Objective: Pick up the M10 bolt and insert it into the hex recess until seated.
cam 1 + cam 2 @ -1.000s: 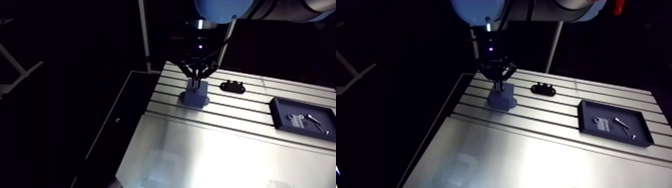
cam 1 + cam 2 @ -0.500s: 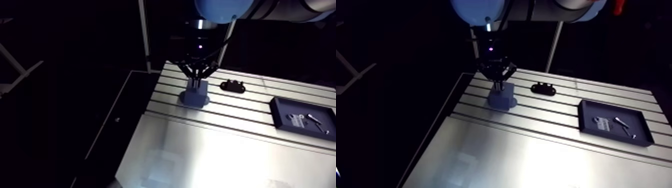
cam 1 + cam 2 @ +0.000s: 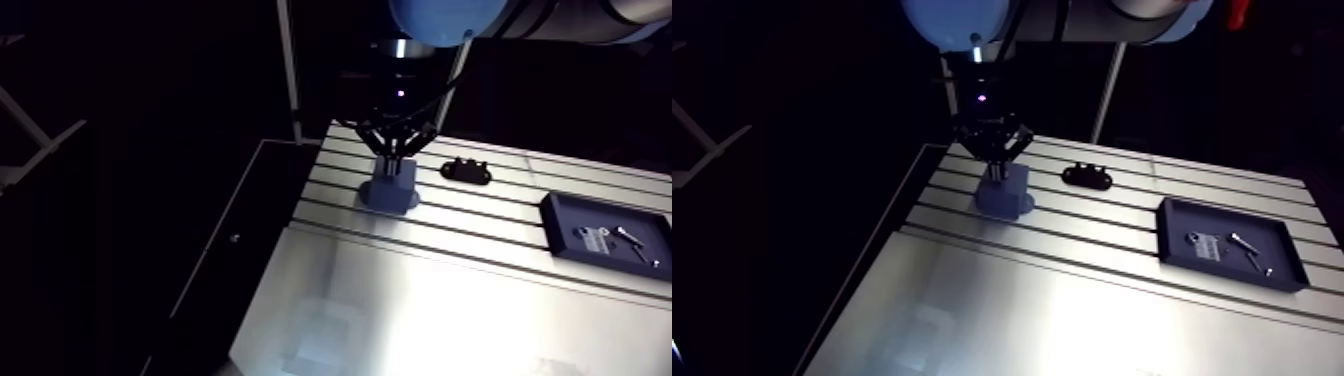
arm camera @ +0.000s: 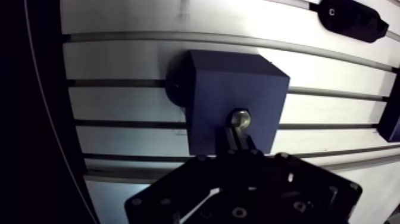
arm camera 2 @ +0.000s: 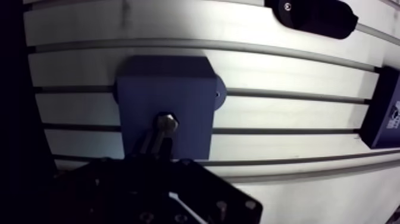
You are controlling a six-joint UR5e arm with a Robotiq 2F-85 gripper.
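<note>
1. The gripper [image 4: 238,140] is clamping the M10 bolt [image 4: 240,117] by its shank, with its two fingers drawn close together around it.
2. The bolt is pointing head-down at the top face of the dark-blue block [image 4: 220,83], and its hex head is showing just ahead of the fingertips (whether the head is sitting fully home in the block, I cannot tell).
3. The block is resting on the slotted aluminium table [image 4: 119,101], lying across two of its slots.
4. A black bracket [image 4: 351,18] is lying on the table apart from the block, beyond its far corner.
5. In the arm view, a dark tray [image 3: 1280,250] is sitting well apart from the block, holding a few small screws [image 3: 1244,245].
</note>
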